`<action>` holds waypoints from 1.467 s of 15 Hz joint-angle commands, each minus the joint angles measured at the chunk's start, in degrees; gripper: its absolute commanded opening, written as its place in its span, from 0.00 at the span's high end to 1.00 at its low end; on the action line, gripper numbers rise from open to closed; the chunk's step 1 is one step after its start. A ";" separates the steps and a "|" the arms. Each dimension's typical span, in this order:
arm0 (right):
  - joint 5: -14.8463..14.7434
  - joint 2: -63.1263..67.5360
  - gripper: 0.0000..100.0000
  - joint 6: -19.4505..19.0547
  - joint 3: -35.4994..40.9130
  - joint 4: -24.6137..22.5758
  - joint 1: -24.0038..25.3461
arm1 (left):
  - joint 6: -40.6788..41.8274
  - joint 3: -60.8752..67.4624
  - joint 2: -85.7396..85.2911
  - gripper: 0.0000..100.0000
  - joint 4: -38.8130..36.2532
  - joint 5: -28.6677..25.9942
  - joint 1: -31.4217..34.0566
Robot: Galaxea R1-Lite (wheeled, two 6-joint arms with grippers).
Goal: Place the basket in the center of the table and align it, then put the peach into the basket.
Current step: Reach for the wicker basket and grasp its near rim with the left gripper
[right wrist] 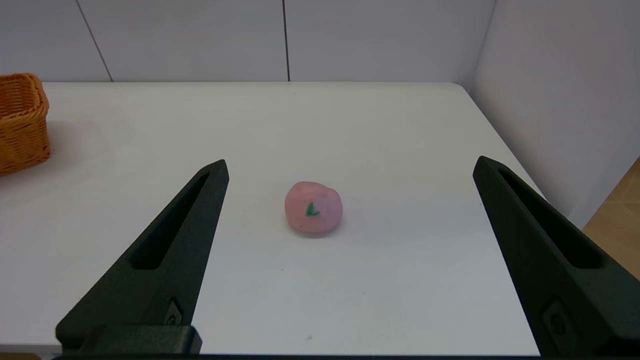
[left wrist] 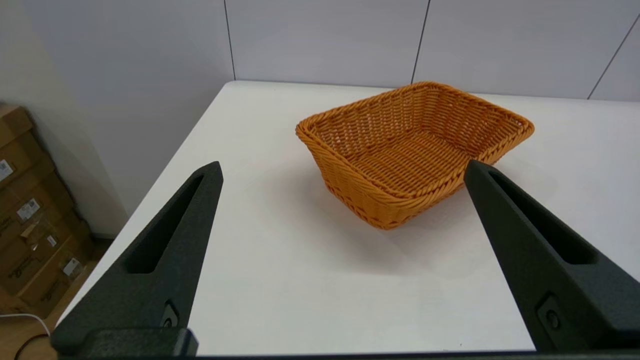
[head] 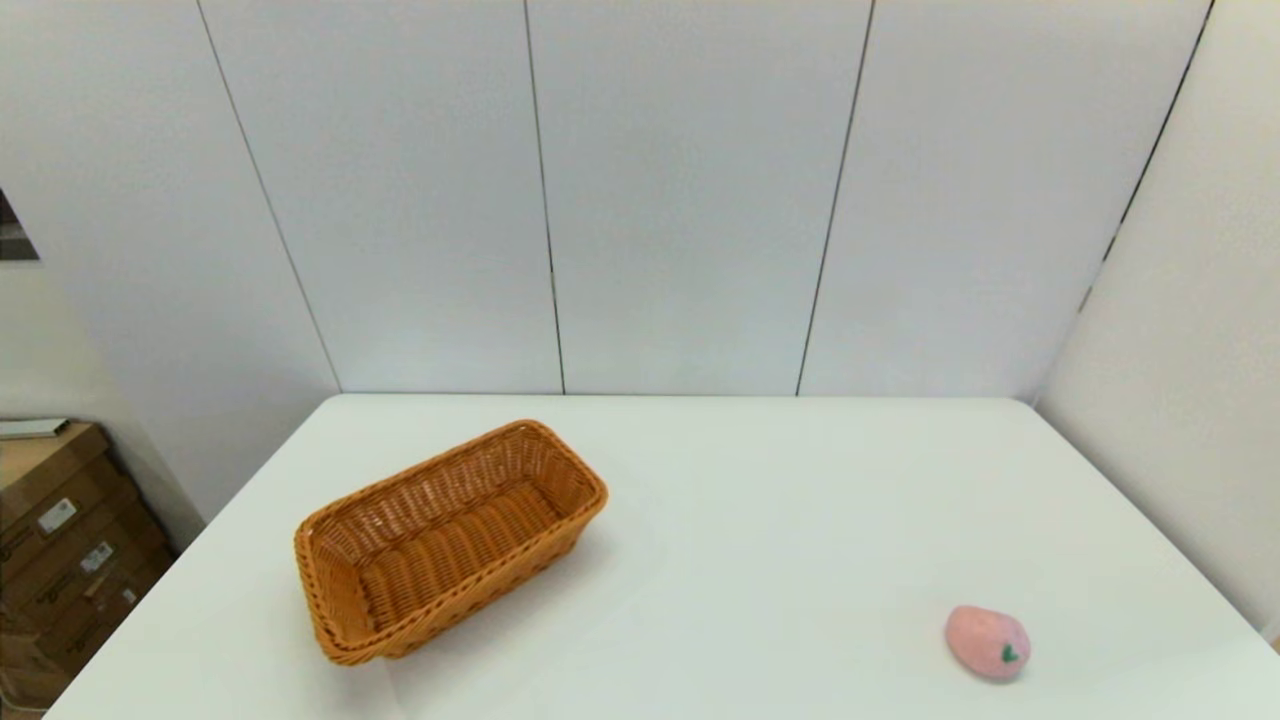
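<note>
An orange-brown wicker basket lies skewed on the left half of the white table, empty inside. The pink peach rests near the front right of the table, its green leaf mark facing forward. Neither arm appears in the head view. In the left wrist view the left gripper is open, held back from the basket with table between them. The right wrist view shows the right gripper open, with the peach lying ahead between the lines of its fingers, apart from them.
Stacked cardboard boxes stand on the floor left of the table. White panel walls close the back and right sides. A corner of the basket shows far off in the right wrist view.
</note>
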 commanded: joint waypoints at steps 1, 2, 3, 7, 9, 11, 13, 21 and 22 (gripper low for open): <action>-0.04 -0.01 0.00 0.00 0.01 -0.04 0.02 | -3.56 -8.01 1.56 0.00 1.56 -0.06 0.00; -0.04 -0.01 0.00 -0.09 0.01 -0.04 0.02 | -5.58 -12.14 4.55 0.00 3.49 -0.06 0.00; -0.04 -0.01 0.00 0.00 0.01 -0.04 0.02 | -9.18 -16.27 8.68 0.00 5.25 0.11 0.00; -0.04 -0.01 0.00 0.00 0.01 -0.04 0.02 | -21.58 -23.04 31.62 0.00 8.15 0.38 0.18; -0.04 -0.01 0.00 0.17 0.01 -0.04 0.02 | -27.64 -24.10 43.13 0.00 8.24 0.38 0.27; -0.04 -0.01 0.00 0.17 0.01 -0.04 0.02 | -31.59 -24.71 52.45 0.00 8.24 2.93 0.27; -0.04 -0.01 0.00 0.08 0.01 -0.04 0.02 | -33.70 -24.89 61.41 0.00 8.15 3.45 0.27; -0.04 -0.01 0.00 0.17 0.01 -0.04 0.02 | -41.44 -29.81 86.99 0.00 8.15 -3.14 -0.79; -0.04 -0.01 0.00 0.26 0.01 -0.04 0.02 | -41.53 -30.78 88.66 0.00 8.15 -3.84 -0.96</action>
